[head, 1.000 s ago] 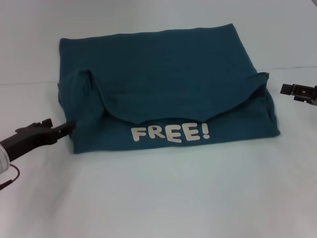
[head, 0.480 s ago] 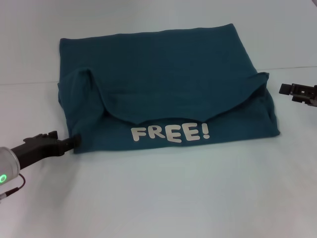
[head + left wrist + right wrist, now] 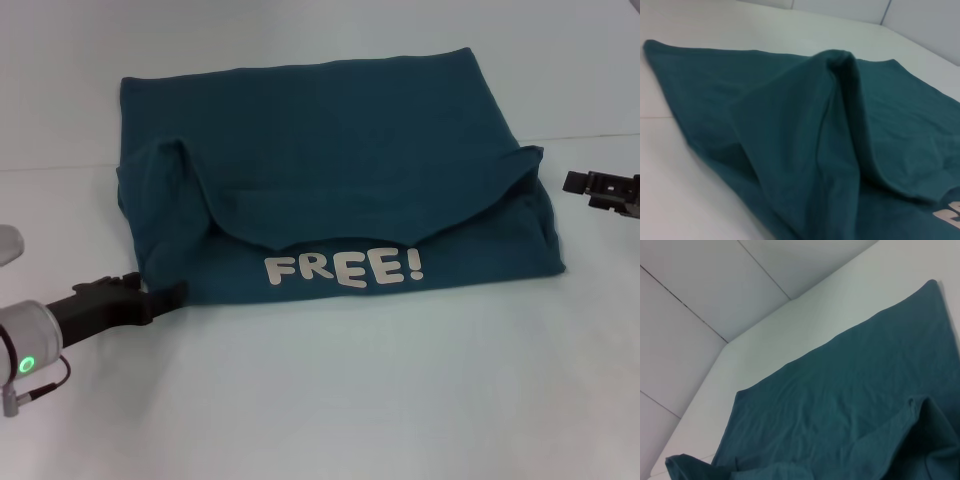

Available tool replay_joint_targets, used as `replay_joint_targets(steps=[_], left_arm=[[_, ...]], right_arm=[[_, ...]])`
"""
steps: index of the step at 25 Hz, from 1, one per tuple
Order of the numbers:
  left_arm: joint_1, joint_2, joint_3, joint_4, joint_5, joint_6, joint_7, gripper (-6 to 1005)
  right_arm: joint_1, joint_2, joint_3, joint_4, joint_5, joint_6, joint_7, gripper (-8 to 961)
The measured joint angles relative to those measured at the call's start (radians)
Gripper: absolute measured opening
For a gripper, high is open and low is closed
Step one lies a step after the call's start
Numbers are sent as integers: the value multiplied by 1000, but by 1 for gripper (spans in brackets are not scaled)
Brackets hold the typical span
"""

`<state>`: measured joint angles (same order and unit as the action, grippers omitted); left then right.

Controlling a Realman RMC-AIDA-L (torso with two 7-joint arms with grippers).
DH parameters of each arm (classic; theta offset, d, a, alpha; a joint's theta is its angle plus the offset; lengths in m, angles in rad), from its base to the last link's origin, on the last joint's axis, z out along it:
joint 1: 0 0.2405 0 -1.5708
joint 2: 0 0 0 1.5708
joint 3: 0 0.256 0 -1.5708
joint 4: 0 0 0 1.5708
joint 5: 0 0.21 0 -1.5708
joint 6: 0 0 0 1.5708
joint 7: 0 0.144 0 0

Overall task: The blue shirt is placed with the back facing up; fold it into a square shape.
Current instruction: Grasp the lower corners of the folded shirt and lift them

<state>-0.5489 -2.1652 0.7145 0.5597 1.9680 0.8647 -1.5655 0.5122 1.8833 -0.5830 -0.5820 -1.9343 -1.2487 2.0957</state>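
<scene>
The blue shirt (image 3: 330, 150) lies partly folded on the white table, both sides turned in. A near strip shows the white lettering "FREE!" (image 3: 343, 268). A raised fold stands at its left side (image 3: 165, 165). My left gripper (image 3: 168, 294) is low on the table, its tip touching the shirt's near left corner. My right gripper (image 3: 585, 184) hovers just off the shirt's right edge, apart from it. The left wrist view shows the raised fold close up (image 3: 840, 100). The right wrist view shows the shirt's flat back (image 3: 850, 400).
The white table (image 3: 330, 390) stretches wide in front of the shirt and to both sides. A pale wall with tile seams (image 3: 700, 310) rises behind the table's far edge.
My left gripper has slid nearer and to the right along the shirt's left edge to its near left corner. The shirt and the right gripper have not moved.
</scene>
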Motion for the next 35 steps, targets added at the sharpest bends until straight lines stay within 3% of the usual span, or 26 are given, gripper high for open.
replay_joint_targets(steps=[19, 27, 35], left_arm=[[-9, -1, 43, 3, 1, 30, -2, 795], [-12, -1, 43, 15, 26, 23, -26, 419], [-16, -1, 45, 17, 27, 22, -27, 173]], right_arm=[[-11, 5, 0, 1, 1, 2, -5, 749], [-14, 5, 3, 1, 1, 5, -7, 750], [-16, 4, -4, 3, -8, 16, -8, 748]])
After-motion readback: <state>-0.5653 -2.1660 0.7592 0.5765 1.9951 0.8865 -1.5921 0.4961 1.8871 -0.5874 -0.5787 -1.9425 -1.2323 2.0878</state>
